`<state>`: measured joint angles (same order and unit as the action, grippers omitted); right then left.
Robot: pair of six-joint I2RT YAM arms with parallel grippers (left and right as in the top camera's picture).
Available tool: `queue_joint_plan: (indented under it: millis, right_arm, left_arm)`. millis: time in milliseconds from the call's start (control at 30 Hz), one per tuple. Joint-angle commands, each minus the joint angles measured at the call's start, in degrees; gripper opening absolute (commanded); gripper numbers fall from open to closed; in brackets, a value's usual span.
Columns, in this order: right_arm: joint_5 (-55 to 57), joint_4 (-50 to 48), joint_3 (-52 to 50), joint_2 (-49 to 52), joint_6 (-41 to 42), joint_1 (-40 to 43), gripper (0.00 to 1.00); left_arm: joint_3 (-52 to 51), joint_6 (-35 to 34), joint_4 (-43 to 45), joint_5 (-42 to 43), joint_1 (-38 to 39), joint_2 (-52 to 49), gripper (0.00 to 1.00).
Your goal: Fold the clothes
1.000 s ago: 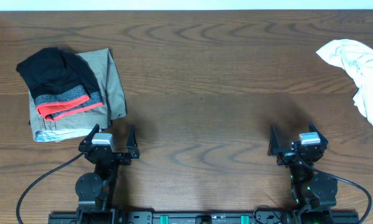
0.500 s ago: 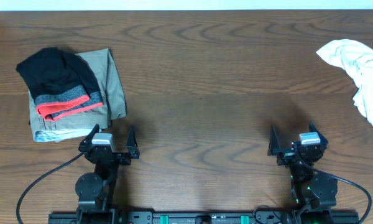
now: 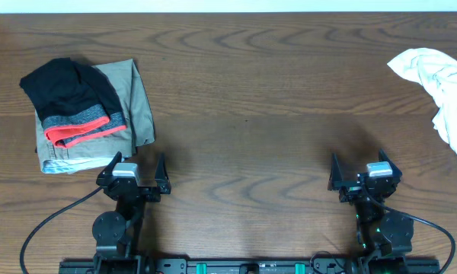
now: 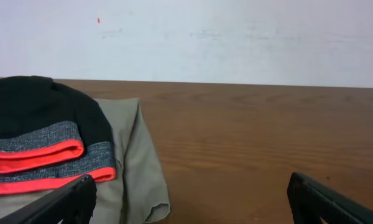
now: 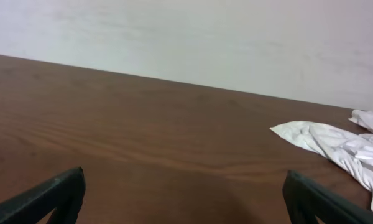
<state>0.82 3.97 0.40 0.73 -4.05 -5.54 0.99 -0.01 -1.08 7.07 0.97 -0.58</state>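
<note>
View from above of a dark wooden table [image 3: 244, 91] with two robot claws along the bottom of the frame. The left claw [image 3: 134, 169] sits at lower left and the right claw [image 3: 361, 172] at lower right. Both have their jaws spread as wide as they go, hold nothing, and touch no fabric.

At upper left lies a stack. Black leggings [image 3: 61, 90], with a grey waistband edged in coral-red, are folded on top of khaki trousers [image 3: 141, 106]. The stack is near the left claw, just above it in the frame. At the far right edge lies a crumpled white garment [image 3: 442, 76], well apart from the right claw.

The white garment looks like the piece left to fold. It lies far out, so the right claw may pinch only one loose layer and drag the whole bunch instead of spreading it, or nudge it toward the table's edge. On the other side, a careless sweep of the left claw could catch the trousers' loose flap and undo the stack.

The right edge of the frame cuts the white garment off, so its full outline and its kind cannot be told. The right wrist view shows only a corner of it. The left wrist view crops the stack at the left and bottom edges. How neatly the trousers are folded under the leggings is hidden.
</note>
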Motion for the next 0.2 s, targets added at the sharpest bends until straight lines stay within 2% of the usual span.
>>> queue_joint_plan:
  millis: [0, 167]
  right_arm:
    - [-0.4, 0.3, -0.1, -0.2, -0.7, -0.4, 0.99]
    - [-0.4, 0.3, -0.1, -0.2, -0.7, -0.4, 0.99]
  left_arm:
    - [-0.8, -0.3, -2.3, 0.3, 0.2, 0.3, 0.98]
    - [-0.8, -0.3, -2.3, 0.3, 0.2, 0.3, 0.98]
